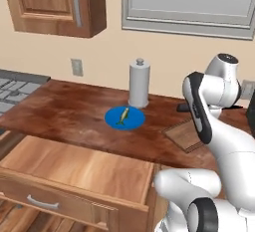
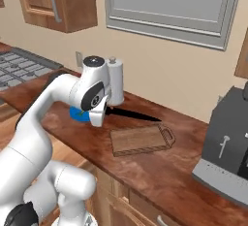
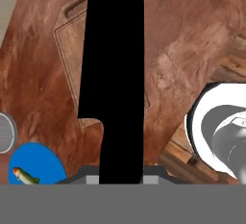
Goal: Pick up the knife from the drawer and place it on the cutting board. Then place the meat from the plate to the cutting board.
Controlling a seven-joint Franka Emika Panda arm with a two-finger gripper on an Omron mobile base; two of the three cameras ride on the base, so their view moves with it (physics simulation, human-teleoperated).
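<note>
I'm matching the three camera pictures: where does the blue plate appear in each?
Left base view: plate at center, before the paper-towel roll.
Right base view: a sliver left of center, behind the arm.
Hand view: bottom left corner.
Shared landmark: the cutting board.

Brightness: I see even, moderate light in all three views, no dim corners
Light source: I can't place one; it looks diffuse and flat
Shadows: faint; the paper-towel roll [image 1: 139, 83] casts almost none on the counter [image 1: 74, 111]
Glare: soft sheen on the white arm [image 2: 38, 118], with blown-out patches in the hand view
Sharpness: I read mild softness and jagged rendered edges
Silhouette: the knife [image 3: 114, 74] in my hand view is pure black, no surface detail
Distortion: none I notice at the edges
</note>
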